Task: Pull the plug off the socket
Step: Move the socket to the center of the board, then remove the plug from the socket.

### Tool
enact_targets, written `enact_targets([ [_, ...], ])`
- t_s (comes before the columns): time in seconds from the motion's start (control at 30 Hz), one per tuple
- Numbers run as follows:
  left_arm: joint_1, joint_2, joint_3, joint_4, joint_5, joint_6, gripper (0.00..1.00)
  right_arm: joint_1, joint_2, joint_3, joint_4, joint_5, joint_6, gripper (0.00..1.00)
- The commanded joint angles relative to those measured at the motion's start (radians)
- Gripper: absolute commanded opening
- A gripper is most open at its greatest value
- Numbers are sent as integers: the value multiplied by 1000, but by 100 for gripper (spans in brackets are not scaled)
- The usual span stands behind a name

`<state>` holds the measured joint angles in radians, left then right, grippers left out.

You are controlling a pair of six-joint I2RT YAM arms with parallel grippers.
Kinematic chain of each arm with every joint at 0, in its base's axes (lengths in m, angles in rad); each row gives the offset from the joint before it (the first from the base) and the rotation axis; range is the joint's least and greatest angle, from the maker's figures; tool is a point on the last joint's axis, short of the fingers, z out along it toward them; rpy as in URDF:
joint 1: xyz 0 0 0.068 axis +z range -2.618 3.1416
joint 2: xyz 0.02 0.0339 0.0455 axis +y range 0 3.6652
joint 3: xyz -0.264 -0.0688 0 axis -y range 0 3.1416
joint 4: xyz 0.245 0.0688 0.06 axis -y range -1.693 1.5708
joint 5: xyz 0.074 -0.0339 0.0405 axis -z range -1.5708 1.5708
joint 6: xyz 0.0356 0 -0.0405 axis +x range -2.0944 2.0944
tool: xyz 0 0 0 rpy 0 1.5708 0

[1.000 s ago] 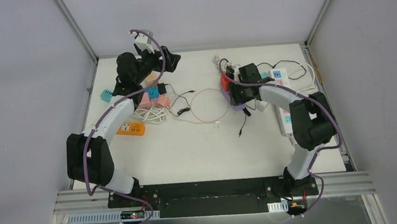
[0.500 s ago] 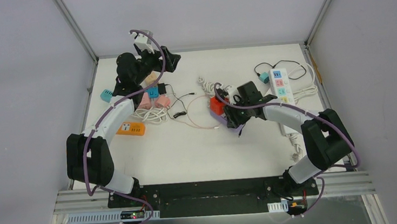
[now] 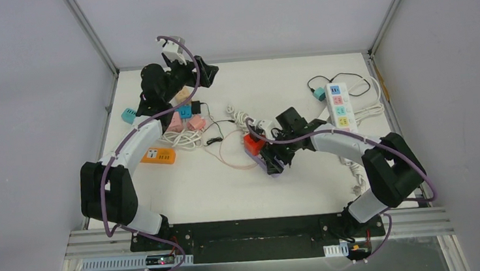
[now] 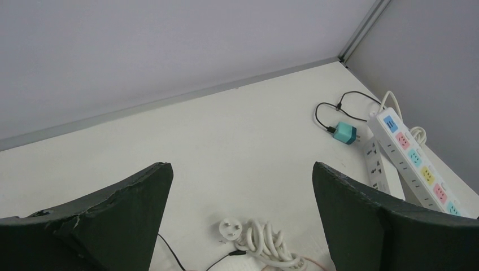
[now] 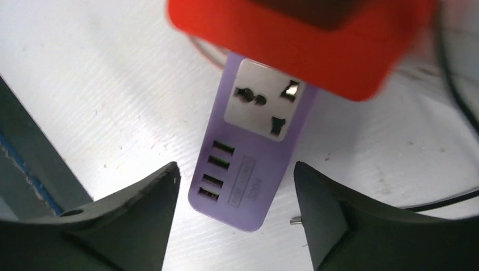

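Note:
A purple socket strip [image 5: 254,164] lies flat on the white table with a red plug [image 5: 299,39] seated in its far end. In the top view the strip [image 3: 272,162] and plug [image 3: 252,143] sit near the table's middle. My right gripper [image 5: 236,167] straddles the strip's near end, open, with a gap on each side between fingers and strip. My left gripper [image 4: 243,169] hangs high at the back left [image 3: 207,71], open and with nothing between its fingers.
A white coiled cable with a round plug [image 3: 249,118] lies just behind the strip. A thin pink wire [image 3: 226,156] loops beside it. A white power strip [image 3: 339,104] and teal adapter [image 3: 319,92] sit at right; an orange socket [image 3: 158,156] and small pink and blue adapters [image 3: 186,117] at left.
My right arm has dragged the purple strip with the red plug from the back right toward the table's middle, and its jaws have spread off the strip. The left arm has not moved.

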<state>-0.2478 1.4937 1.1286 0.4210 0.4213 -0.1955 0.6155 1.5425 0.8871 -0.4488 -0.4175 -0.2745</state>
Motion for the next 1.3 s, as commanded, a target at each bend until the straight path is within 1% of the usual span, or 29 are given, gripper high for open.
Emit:
enact_targets([
  [0.0,2,-39,-3,70,9,-17,99,6,10,55,-89,-106,-105,97],
  [0.03,2,-41,-4,72,11,-19,99,6,16,62,-100,-106,-111,99],
  [0.2,2,-39,-3,73,15,-21,99,-11,-16,92,-163,-123,-185,100],
  [0.27,2,-36,-3,83,30,-29,99,-42,-38,130,-257,-177,-274,100],
  [0.37,5,-18,-2,132,86,-60,99,-104,-54,194,-446,-281,-440,100],
  [0.43,12,0,5,165,132,-93,99,-134,-64,230,-561,-316,-568,100],
  [0.53,20,26,13,220,197,-157,99,-174,-82,270,-672,-348,-673,100],
  [0.57,20,31,14,236,216,-167,99,-182,-93,279,-687,-347,-685,100],
  [0.7,21,40,21,277,309,-181,93,-238,-147,340,-688,-358,-660,100],
  [0.77,20,29,22,278,334,-186,91,-287,-166,394,-681,-422,-636,100],
  [0.87,17,-5,-3,272,337,-191,91,-330,-157,482,-667,-513,-623,100],
  [0.9,13,-19,-16,274,336,-194,91,-332,-147,498,-658,-536,-627,100],
  [0.97,-6,-50,-47,269,338,-191,91,-330,-115,476,-623,-605,-651,100],
  [1.0,-27,-75,-67,249,331,-161,91,-325,-84,479,-646,-639,-726,100],
  [1.03,-64,-107,-86,189,307,-102,91,-318,-51,503,-708,-660,-827,100],
  [1.07,-112,-150,-97,100,266,3,92,-315,-17,532,-786,-672,-931,100],
  [1.1,-167,-192,-102,-21,213,124,93,-316,7,551,-814,-669,-958,100],
  [1.13,-227,-226,-104,-120,128,269,94,-316,19,561,-819,-647,-957,100],
  [1.17,-270,-252,-110,-177,85,331,94,-316,21,565,-817,-610,-961,100],
  [1.2,-301,-269,-124,-200,72,356,94,-320,16,559,-804,-581,-957,100],
  [1.27,-327,-295,-180,-193,78,365,94,-333,-6,530,-722,-553,-905,100],
])
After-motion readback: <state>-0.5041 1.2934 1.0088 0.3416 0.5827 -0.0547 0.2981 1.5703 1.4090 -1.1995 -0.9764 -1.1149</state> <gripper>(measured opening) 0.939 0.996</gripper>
